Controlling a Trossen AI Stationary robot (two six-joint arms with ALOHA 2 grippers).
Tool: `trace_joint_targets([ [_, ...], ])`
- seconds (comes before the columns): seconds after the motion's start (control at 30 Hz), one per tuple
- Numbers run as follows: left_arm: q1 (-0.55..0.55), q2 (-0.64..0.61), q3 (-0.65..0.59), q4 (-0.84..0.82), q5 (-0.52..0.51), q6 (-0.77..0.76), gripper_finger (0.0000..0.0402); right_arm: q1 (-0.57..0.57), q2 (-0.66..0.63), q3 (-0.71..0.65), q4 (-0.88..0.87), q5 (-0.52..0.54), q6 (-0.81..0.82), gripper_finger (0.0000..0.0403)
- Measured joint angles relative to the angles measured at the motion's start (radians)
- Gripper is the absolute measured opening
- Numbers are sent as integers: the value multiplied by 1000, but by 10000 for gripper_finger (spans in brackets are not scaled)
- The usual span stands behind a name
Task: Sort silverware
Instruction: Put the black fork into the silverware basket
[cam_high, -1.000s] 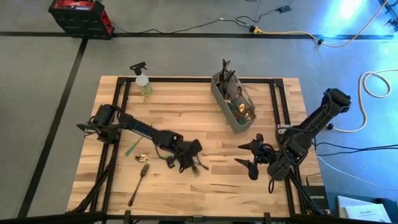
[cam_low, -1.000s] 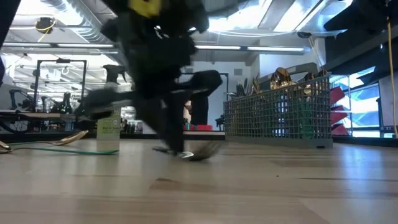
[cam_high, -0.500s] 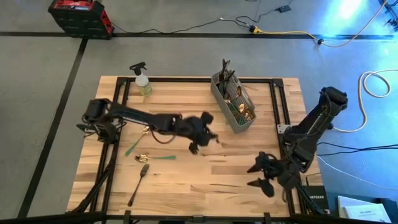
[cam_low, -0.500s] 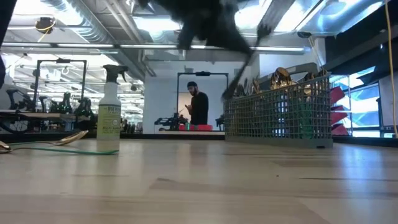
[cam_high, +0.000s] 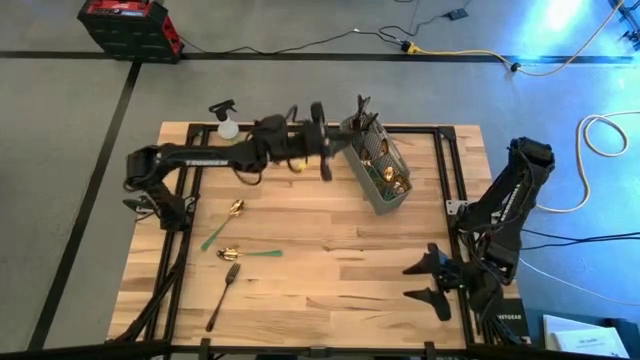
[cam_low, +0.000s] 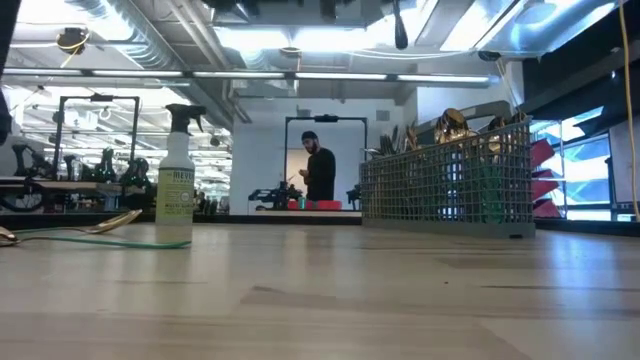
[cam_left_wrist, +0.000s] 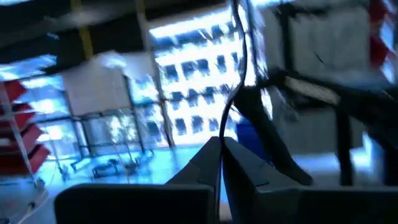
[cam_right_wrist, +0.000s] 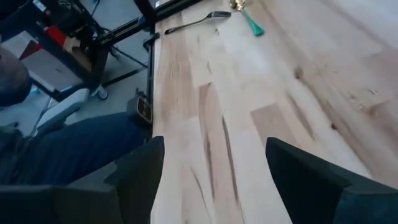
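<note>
Fork (cam_left_wrist: 245, 68), clamped in the left tool (cam_high: 322, 150), is nearing the caddy (cam_high: 378, 185) at three o'clock; lower it handle-first, slowly.

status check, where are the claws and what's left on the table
Left claw shut on a dark utensil, raised beside the mesh caddy. Right claw open, waiting at the table's near right. Black fork and two green-handled pieces unsorted. Nothing blocking.

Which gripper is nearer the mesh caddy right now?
Left. The left gripper, shut on a dark utensil, is beside the caddy at its far end. The right gripper sits open near the table's front right corner.
</note>
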Motion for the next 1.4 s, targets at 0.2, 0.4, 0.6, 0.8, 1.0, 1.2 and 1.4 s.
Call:
trace_joint_targets([
  [0.2,96,148,0,73,-16,-204,0,0,37,0,2,28,-22,266],
  [0.4,136,342,-1,202,-24,-238,0,0,109,0,2,80,-27,266],
  [0.6,144,485,-1,283,-79,-269,0,0,171,0,27,72,-2,266],
  [0.8,143,508,-1,248,-71,-367,3,0,199,0,37,61,11,266],
  [1.0,139,441,0,350,-44,-385,44,-8,205,0,39,60,11,266],
  [1.2,144,309,1,334,1,-359,126,-9,205,0,59,60,10,266],
  [1.4,144,32,28,419,101,-310,211,-9,204,0,69,59,8,266],
])
